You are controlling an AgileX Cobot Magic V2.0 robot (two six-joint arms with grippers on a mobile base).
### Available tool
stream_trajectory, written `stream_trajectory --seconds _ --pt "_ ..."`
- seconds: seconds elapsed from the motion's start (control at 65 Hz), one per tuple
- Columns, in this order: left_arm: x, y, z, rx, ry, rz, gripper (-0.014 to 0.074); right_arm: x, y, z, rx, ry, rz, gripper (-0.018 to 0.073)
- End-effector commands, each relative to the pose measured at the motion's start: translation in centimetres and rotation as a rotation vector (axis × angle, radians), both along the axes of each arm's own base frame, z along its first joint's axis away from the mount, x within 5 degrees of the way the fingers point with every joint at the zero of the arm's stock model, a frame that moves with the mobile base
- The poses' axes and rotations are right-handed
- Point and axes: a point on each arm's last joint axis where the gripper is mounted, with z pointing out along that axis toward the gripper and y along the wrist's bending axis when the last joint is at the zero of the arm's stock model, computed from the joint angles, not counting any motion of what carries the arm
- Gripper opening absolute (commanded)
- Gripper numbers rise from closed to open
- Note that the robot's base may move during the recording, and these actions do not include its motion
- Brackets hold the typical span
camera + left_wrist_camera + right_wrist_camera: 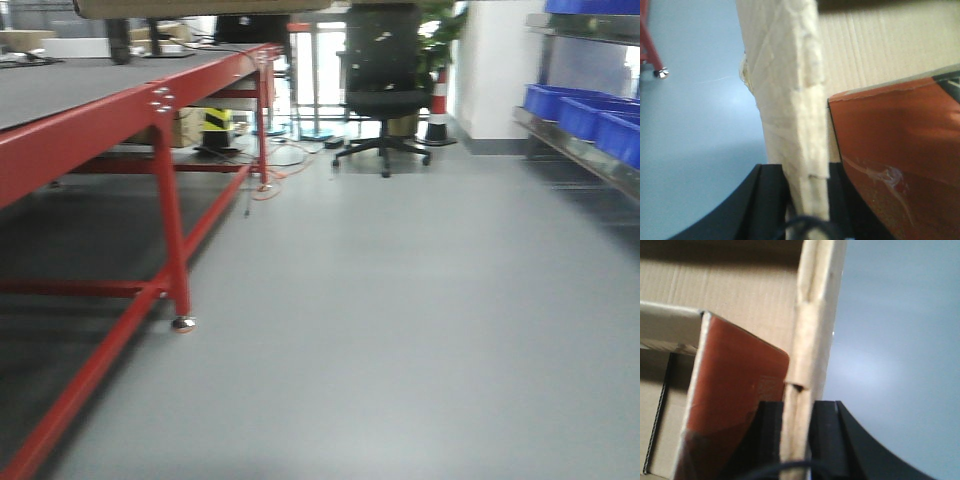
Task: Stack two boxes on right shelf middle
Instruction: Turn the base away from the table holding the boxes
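Left gripper (807,200): black fingers closed on either side of an upright carton (800,100) wall; rough cut edge faces the lens, no gap at the pinch.
Right gripper (797,430): same hold, fingers clamped on a carton wall edge (812,315) that has a small notch just above the pinch.
Carton contents: glossy red-brown panel (895,150) lies just inside the gripped wall in both wrist views; in the right wrist view it leans against the inner face (735,415).
Carton position: off the ground, grey floor (690,130) visible past its outer face on both sides. A tan slab (200,8) crosses the top edge of the front view; cannot tell for certain that it is the carton.
Shelf (575,152): steel rack level at far right of the front view, running away from the camera, blue bins (590,110) seated on it, front lip facing the aisle. Well apart from the carton.
Left boundary: red-framed table (165,200), dark top, leg and foot at the aisle edge; one foot (660,73) shows in the left wrist view, apart from the carton.
Open room: wide bare floor (380,320) between table and shelf.
Far end: black office chair (385,90) and a striped cone (437,105).
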Motion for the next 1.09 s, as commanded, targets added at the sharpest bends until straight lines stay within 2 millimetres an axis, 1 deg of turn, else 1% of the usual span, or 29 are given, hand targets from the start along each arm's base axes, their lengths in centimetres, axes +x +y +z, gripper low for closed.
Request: stream_trajectory --seconds 0.0,1.078 --pt "-0.79 0.52 1.22 -0.003 -0.067 0.010 -0.0111 0.04 -0.75 0.80 -0.031 -0.080 -0.044 -0.0154" --pt "-0.77 0.56 1.24 0.000 -0.070 0.013 -0.0111 0.05 -0.75 0.82 -0.031 -0.082 -0.044 -0.0154"
